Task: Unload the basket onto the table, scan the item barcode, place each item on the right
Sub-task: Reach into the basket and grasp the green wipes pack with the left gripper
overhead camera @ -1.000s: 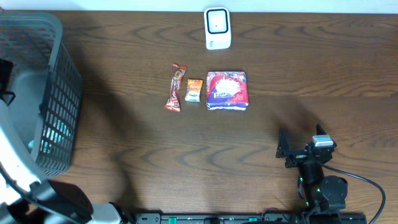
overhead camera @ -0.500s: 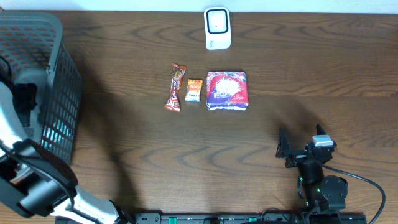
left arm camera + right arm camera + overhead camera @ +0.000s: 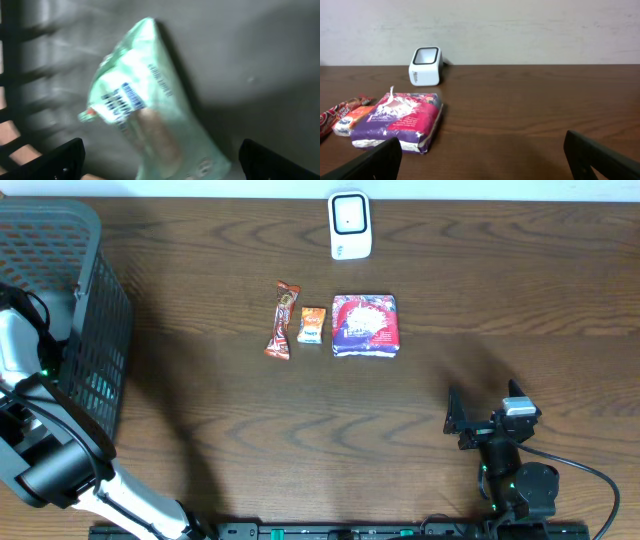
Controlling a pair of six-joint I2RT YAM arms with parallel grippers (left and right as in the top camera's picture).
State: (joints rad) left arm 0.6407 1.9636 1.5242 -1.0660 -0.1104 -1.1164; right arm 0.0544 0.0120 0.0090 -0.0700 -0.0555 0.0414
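In the left wrist view, a pale green packet (image 3: 145,115) lies blurred on the grey floor of the basket (image 3: 260,60). My left gripper (image 3: 160,162) hangs open just above it, one finger on each side of its lower end, not touching. From overhead the packet shows as teal through the mesh (image 3: 97,388). The white scanner (image 3: 349,225) stands at the table's far edge. My right gripper (image 3: 480,420) is held open above the table at the near right, facing the scanner (image 3: 425,66). No barcode can be made out.
A purple-pink pack (image 3: 365,325), a small orange packet (image 3: 313,325) and a brown-red candy bar (image 3: 283,320) lie in a row mid-table. The dark mesh basket (image 3: 100,310) fills the left edge, with my left arm (image 3: 20,340) reaching into it.
My left arm has dipped into the basket. The right arm and the items on the table have not moved.
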